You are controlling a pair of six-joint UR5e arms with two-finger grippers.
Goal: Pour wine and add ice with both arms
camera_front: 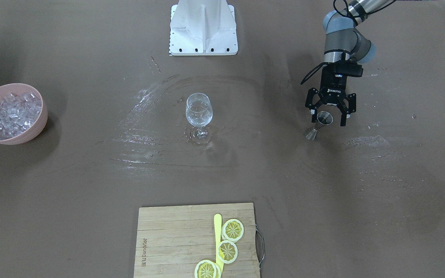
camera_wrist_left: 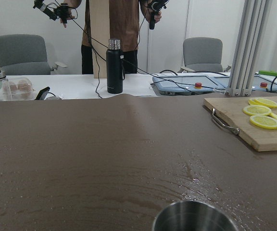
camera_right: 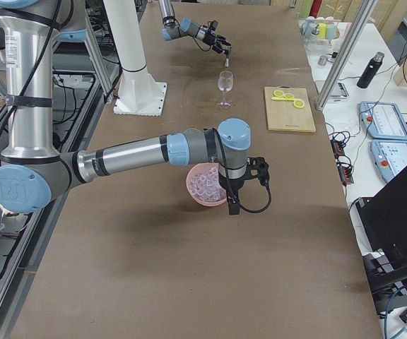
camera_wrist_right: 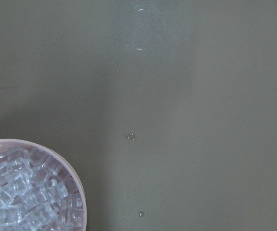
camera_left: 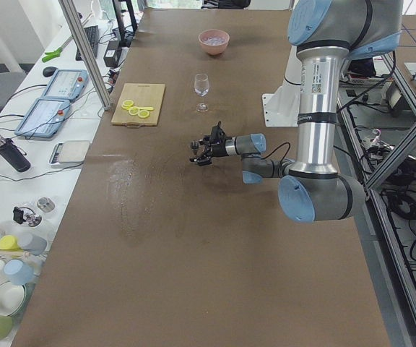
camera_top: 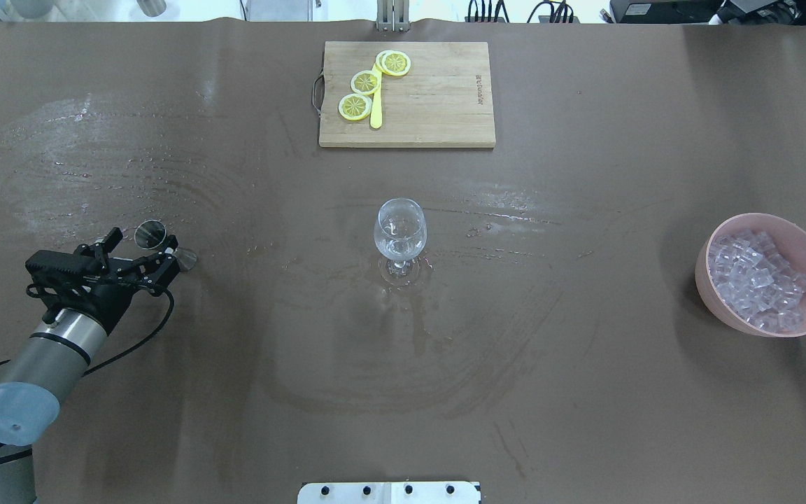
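The left gripper holds its fingers wide apart around a small metal cup (it seems not to touch it). The ice fills a pink bowl. The right gripper hangs above it, its fingers wide apart.

This is a robotics lab. Two silver-grey arms with pale blue joint caps reach in beside a white base block, which stands at twelve o'clock on a broad brown-covered desk and shows a row of bolts. In the left-end view, at nine to ten o'clock, a white side desk carries two teach pendants, a small scale, loose cables and a black flask. Aluminium frame posts stand at the brown desk's edge. From the left wrist camera, at twelve o'clock, grey office chairs sit before a white wall, and a standing person holds cabled hand controllers.
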